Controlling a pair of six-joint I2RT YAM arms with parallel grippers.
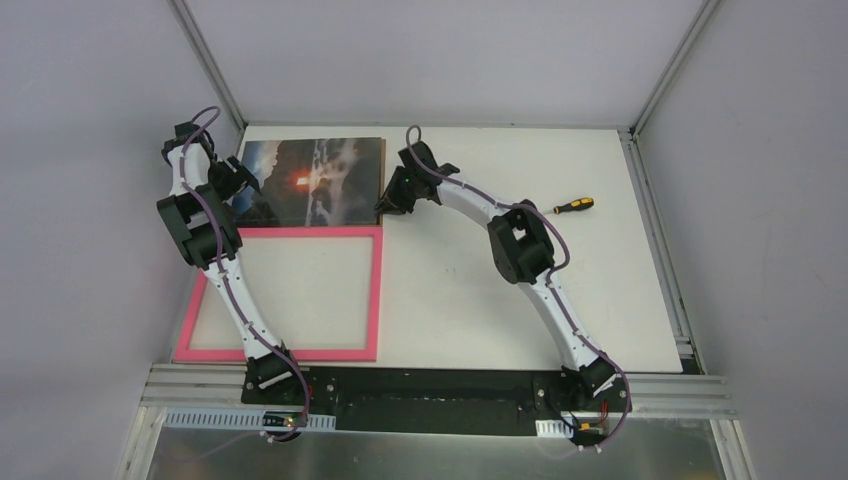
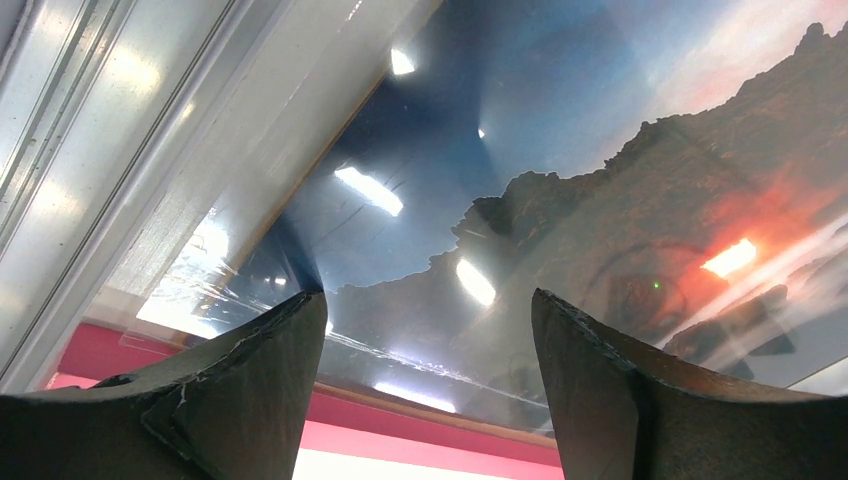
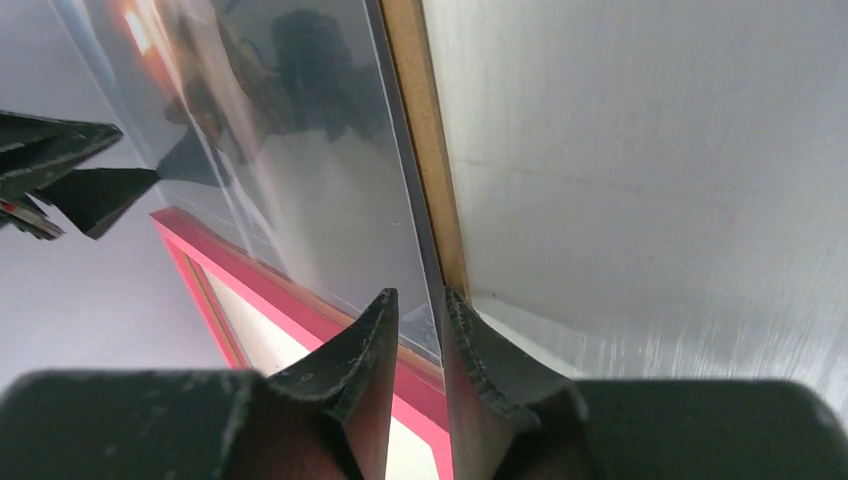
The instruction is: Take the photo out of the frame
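Top external view: the white bench [image 1: 480, 290] carries the pink frame [image 1: 377, 290], which lies flat at the near left with bare bench showing through its opening. The photo [image 1: 320, 180] is out of the frame, just beyond its far border on the far left. The left claw [image 2: 430, 300] is over the photo's left part, jaws spread wide and gripping nothing. The right claw [image 3: 415, 295] is slightly open at the photo's right edge close to the near corner. A screwdriver [image 1: 574, 206] lies well apart to the right.

Your left arm [image 1: 235, 300] and right arm [image 1: 565, 320], reaching up from the bottom of the top view, have white curved links, chunky black joint housings [image 1: 520, 245] and a looping purple cable [image 1: 208, 110]. Your claw fingers [image 2: 250, 390] are matte black wedges with rough edges.
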